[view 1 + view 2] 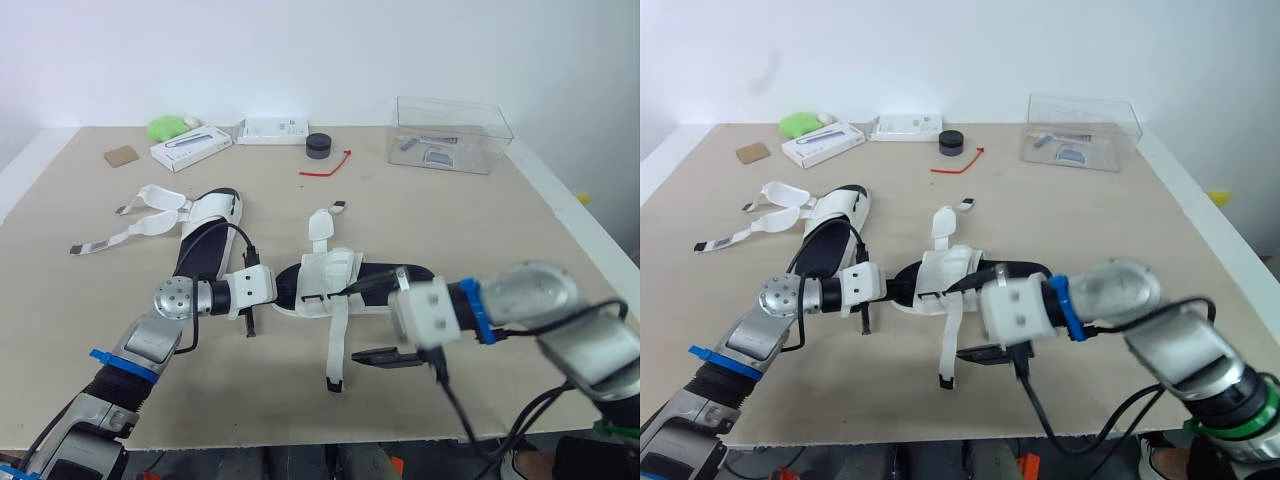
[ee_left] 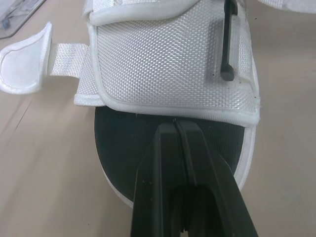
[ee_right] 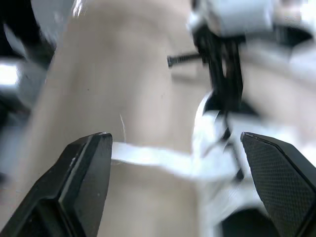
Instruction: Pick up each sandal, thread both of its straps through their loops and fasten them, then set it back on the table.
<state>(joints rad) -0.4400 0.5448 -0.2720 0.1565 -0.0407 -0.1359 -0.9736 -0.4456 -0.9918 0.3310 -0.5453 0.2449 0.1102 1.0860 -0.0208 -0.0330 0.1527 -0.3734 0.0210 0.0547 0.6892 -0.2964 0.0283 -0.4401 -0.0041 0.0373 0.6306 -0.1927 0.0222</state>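
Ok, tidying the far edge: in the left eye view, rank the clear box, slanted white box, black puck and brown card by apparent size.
1. clear box
2. slanted white box
3. black puck and brown card, too alike to rank

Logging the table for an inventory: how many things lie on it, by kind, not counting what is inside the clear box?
sandals: 2
white flat boxes: 2
clear plastic box: 1
black round puck: 1
red cord: 1
green lump: 1
brown square: 1
Total: 9
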